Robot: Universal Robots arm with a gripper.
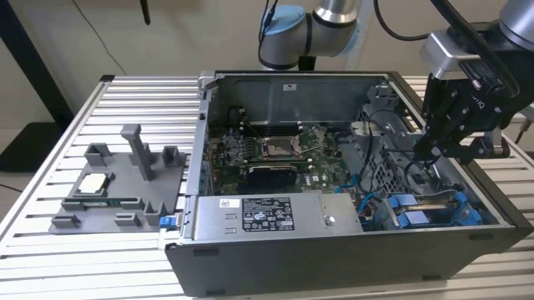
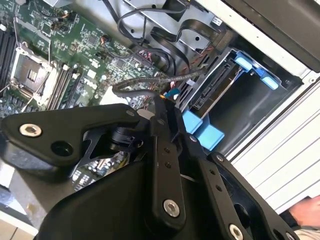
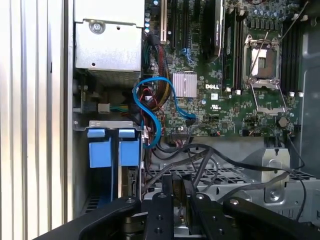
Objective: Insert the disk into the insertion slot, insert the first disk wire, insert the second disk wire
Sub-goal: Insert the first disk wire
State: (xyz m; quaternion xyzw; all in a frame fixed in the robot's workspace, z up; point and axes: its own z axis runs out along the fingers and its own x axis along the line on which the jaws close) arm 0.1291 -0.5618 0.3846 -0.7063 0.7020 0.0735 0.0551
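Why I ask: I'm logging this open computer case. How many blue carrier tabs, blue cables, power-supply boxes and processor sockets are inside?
Blue carrier tabs: 4
Blue cable: 1
Power-supply box: 1
Processor socket: 1
Total: 7

The arm (image 1: 334, 12) had shiny silver tubes and a pale blue cap (image 1: 288, 22) on its round joint. A thick black cable (image 1: 446, 12) ran along it. Near the end was a grey metal block (image 1: 451, 53). The gripper (image 1: 427, 150) was all black, made of flat bars with rounded ends. In the second wrist view, small silver screws (image 2: 171, 207) sat in those bars, and one bar had a big round hole (image 2: 61, 148).
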